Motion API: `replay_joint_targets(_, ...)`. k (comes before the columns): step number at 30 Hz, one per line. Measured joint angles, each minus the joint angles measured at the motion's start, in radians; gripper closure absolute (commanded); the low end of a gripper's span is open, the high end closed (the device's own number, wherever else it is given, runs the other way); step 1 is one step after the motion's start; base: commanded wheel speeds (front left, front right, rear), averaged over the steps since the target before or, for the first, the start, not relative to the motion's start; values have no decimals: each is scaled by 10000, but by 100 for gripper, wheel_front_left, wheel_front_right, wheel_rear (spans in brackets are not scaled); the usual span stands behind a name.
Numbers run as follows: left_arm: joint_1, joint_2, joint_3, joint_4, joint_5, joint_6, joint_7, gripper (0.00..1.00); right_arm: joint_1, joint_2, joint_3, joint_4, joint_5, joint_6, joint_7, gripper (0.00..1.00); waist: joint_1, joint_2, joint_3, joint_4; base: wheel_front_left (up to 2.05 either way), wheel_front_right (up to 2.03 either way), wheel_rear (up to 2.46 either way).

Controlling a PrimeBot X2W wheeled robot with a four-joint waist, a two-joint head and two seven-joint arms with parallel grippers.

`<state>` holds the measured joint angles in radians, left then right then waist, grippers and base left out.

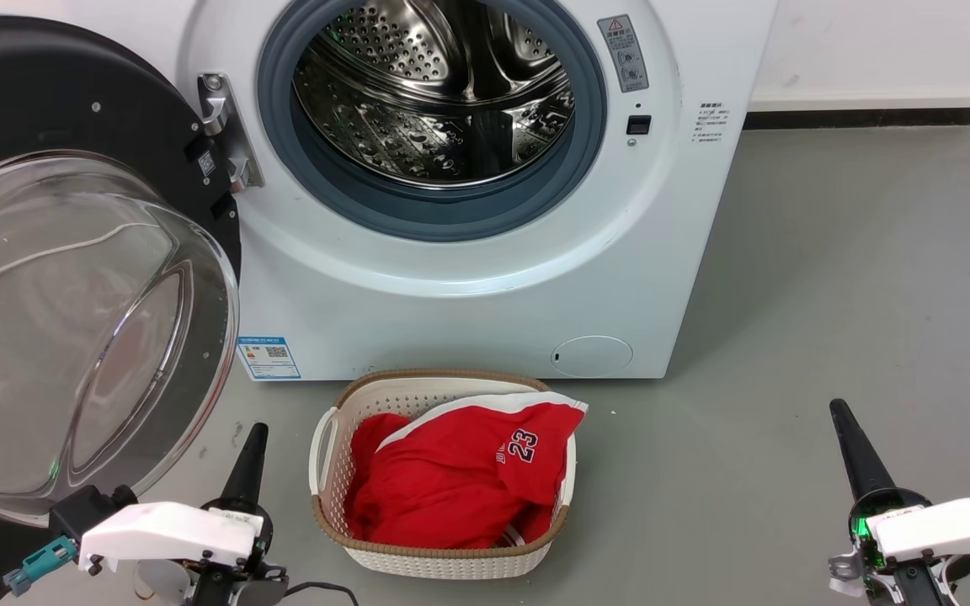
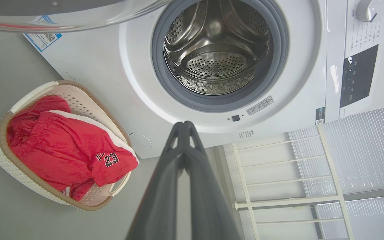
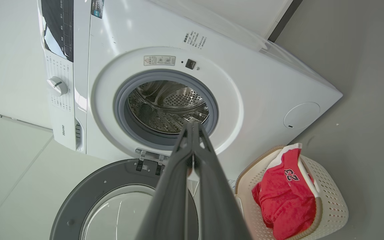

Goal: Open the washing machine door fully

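Observation:
The washing machine door (image 1: 47, 278) stands swung wide open to the left of the white machine (image 1: 485, 278), its clear glass bowl bulging toward me and its metal hinge (image 1: 224, 135) on the machine's front. The steel drum (image 1: 434, 93) lies exposed inside its grey rubber ring. My left gripper (image 1: 253, 438) sits low by the door's lower edge, fingers shut and holding nothing. My right gripper (image 1: 840, 417) is at the lower right over the floor, also shut and empty. In the right wrist view the door (image 3: 88, 196) hangs below the opening, and my right gripper (image 3: 192, 128) points at the drum.
A cream laundry basket (image 1: 333, 421) with a brown rim holds a red jersey (image 1: 460, 480) numbered 23, on the grey floor just in front of the machine between my arms. A small round white cap (image 1: 592, 356) sits low on the machine's front. A white rack (image 2: 278, 173) stands beside the machine.

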<state>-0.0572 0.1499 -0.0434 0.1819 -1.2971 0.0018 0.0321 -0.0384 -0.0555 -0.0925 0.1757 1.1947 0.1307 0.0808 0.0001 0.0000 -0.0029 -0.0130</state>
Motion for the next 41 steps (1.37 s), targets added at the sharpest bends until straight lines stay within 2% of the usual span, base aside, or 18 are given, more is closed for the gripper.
replay_joint_targets(41,-356,-731,1187,516,-2667,-1081,573,100,-501,33,-178,564,3392,0,268,100,0,0,47,103,0,0,0)
